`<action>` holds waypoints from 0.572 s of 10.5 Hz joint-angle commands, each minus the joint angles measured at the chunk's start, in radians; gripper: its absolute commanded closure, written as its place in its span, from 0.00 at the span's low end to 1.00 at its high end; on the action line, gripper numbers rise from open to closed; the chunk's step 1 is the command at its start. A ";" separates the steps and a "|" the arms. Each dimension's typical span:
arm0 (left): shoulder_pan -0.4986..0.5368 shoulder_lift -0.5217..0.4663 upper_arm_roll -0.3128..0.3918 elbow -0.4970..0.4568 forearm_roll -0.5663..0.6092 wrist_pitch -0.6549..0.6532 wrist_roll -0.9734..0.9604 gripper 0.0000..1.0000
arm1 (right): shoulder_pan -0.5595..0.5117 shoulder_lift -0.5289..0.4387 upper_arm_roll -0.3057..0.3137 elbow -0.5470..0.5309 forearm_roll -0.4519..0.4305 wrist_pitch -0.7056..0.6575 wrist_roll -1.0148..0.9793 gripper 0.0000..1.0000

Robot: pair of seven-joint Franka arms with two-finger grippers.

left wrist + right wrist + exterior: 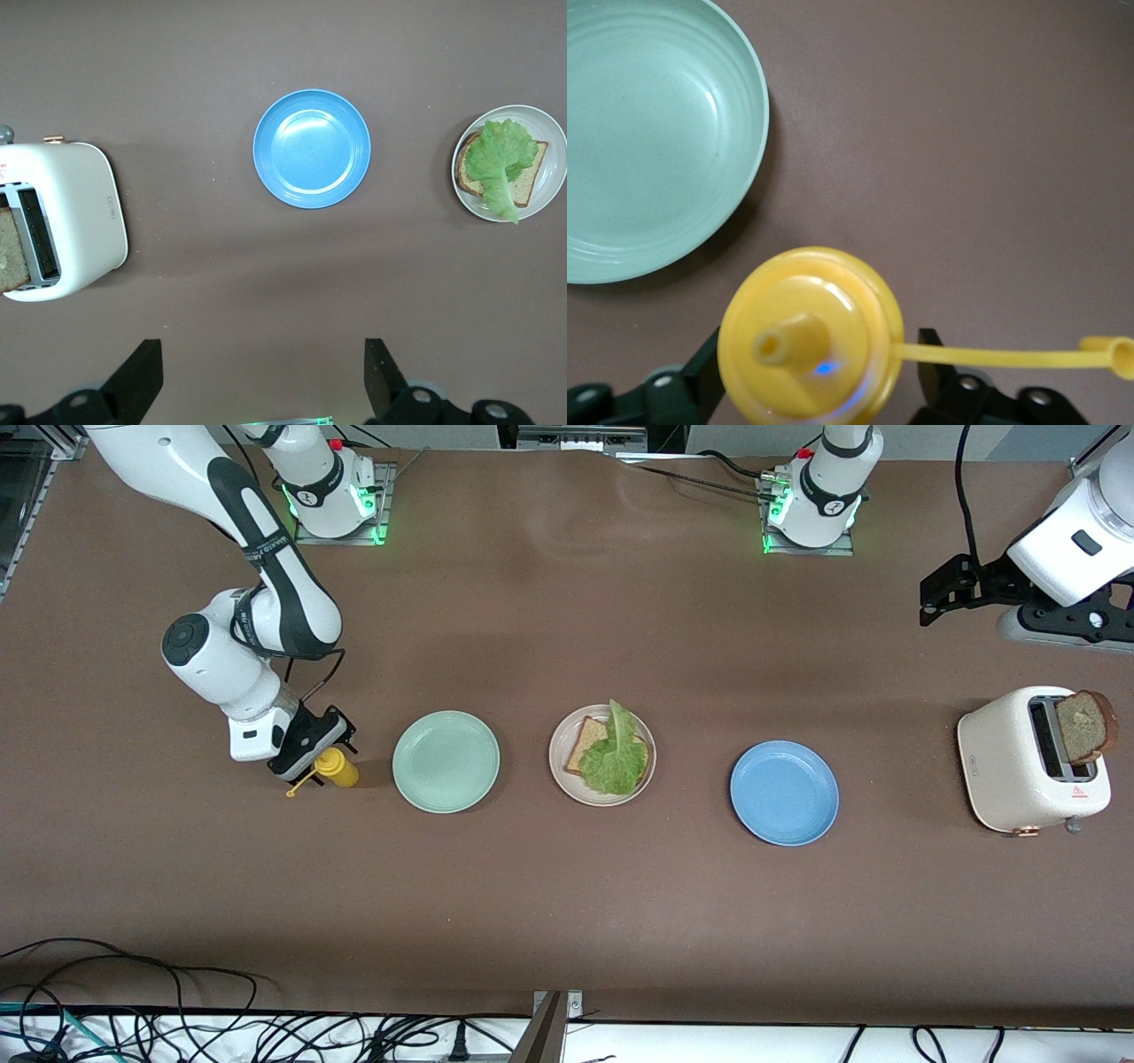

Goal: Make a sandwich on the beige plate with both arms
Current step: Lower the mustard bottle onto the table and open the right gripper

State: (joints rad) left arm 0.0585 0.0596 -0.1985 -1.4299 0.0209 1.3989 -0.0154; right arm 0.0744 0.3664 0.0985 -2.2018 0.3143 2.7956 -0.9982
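On the brown desk (567, 903) three plates lie in a row: a mint-green plate (446, 761) toward the right arm's end, the beige plate (602, 755) in the middle, and a blue plate (784, 792) toward the left arm's end. The beige plate carries one bread slice (588, 742) with a lettuce leaf (614, 755) draped over it; no top slice lies on it. At three o'clock from the blue plate stands a cream toaster (1032, 760) with a second bread slice (1084, 726) sticking up from its slot. At nine o'clock from the mint-green plate a yellow squeeze bottle (337, 767) stands upright, its cap tether sticking out sideways; the right claw (312, 751) straddles it with fingers spread, apparently not pressing its sides, though contact is hard to judge. The left claw (943, 598) hangs released, high over bare desk at twelve o'clock from the toaster, waiting. Wide bare desk lies nearer the front camera than the plates, down to the cable-strewn edge.
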 commanded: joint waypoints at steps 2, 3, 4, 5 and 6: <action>-0.003 -0.004 -0.001 0.012 0.016 -0.015 0.002 0.00 | -0.047 -0.053 0.015 0.011 0.032 -0.105 -0.028 0.00; -0.003 -0.004 -0.001 0.012 0.016 -0.014 0.002 0.00 | -0.054 -0.073 0.012 0.011 0.032 -0.140 -0.027 0.00; -0.003 -0.004 -0.001 0.012 0.016 -0.015 0.002 0.00 | -0.061 -0.096 0.012 0.011 0.040 -0.184 -0.022 0.00; -0.003 -0.004 -0.001 0.012 0.016 -0.015 0.002 0.00 | -0.064 -0.127 0.010 0.011 0.042 -0.224 -0.008 0.00; -0.003 -0.004 -0.001 0.012 0.016 -0.014 0.002 0.00 | -0.070 -0.164 0.009 0.011 0.043 -0.272 0.019 0.00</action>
State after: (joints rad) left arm 0.0585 0.0596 -0.1985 -1.4299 0.0209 1.3989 -0.0154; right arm 0.0221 0.2714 0.0982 -2.1812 0.3326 2.5960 -0.9923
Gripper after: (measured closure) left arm 0.000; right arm 0.000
